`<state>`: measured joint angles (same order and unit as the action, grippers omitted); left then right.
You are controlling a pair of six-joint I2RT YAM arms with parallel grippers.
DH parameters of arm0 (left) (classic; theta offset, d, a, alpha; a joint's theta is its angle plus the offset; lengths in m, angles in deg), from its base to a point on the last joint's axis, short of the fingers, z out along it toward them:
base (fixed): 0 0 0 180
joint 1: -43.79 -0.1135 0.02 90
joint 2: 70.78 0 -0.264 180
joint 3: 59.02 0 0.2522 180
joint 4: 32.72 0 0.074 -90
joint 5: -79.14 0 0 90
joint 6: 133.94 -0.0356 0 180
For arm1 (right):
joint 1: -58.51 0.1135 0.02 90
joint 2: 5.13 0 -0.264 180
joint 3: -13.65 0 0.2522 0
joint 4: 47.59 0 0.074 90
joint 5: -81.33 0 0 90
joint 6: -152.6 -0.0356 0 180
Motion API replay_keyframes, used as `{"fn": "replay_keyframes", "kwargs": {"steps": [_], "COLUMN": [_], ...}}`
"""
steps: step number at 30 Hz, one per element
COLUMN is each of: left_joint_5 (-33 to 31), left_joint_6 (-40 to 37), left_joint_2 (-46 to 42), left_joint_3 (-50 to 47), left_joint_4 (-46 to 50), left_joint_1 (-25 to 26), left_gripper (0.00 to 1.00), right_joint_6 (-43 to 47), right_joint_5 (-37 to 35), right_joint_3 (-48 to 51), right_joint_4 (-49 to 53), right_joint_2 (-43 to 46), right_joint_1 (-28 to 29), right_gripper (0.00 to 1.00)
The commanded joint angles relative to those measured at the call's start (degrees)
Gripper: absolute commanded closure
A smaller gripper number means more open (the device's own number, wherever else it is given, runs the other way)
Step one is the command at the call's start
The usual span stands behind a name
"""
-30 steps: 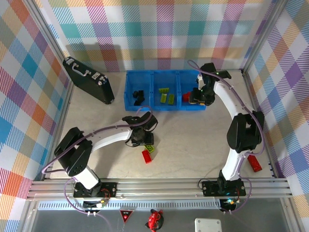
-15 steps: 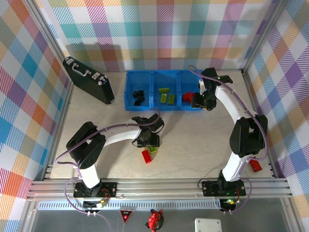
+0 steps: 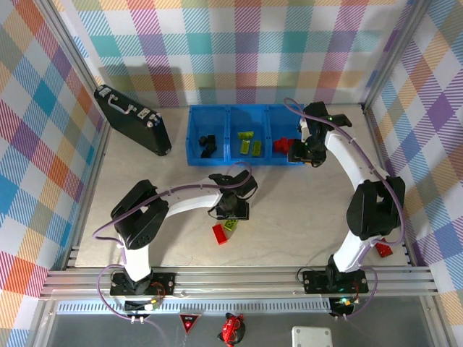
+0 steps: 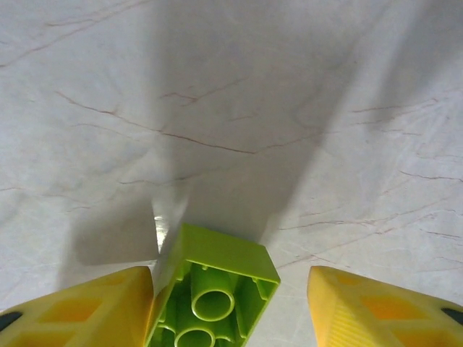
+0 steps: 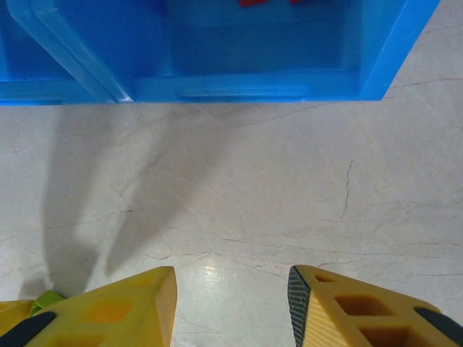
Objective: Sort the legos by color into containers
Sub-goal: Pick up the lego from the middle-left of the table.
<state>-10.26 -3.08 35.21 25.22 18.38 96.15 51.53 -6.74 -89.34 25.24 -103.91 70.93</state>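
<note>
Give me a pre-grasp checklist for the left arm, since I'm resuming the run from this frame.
1. Lime-green brick sits between the left gripper fingers: ok.
2. Left jaws open wider than the brick: ok.
3. Red brick clear of the fingers: cannot tell.
4. Middle compartment of the blue tray has room: ok.
5. Right gripper, open and empty, sits at the tray's front wall, off the likely path: ok.

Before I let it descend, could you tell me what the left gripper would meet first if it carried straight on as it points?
Probably the lime-green brick, hollow underside showing, between the open fingers of the left gripper; the table lies beyond, depth unclear.
</note>
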Motion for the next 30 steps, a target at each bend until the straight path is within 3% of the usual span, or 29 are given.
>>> {"fn": "replay_keyframes", "kwargs": {"steps": [1,11,30], "left_joint_5": [0.2,-4.7,-4.8], "left_joint_6": [-1.0,-3.0,-2.5], "left_joint_2": [1.6,0.9,-0.9], "left_joint_3": [2.0,3.5,1.1], "left_joint_4": [2.3,8.9,9.0], "left_joint_1": [1.3,2.9,4.2], "left_gripper": [0.44,0.5,0.59], "right_joint_6": [0.9,0.6,-0.4], "right_joint_5": [-0.6,0.0,1.5], "right_joint_3": [1.1,1.7,2.2], "right_joint_4": [0.1,-0.2,-0.4], "right_joint_2": [1.6,1.6,2.3], "right_joint_1": [0.0,0.0,0.0], "right_gripper": [0.54,0.54,0.54]}}
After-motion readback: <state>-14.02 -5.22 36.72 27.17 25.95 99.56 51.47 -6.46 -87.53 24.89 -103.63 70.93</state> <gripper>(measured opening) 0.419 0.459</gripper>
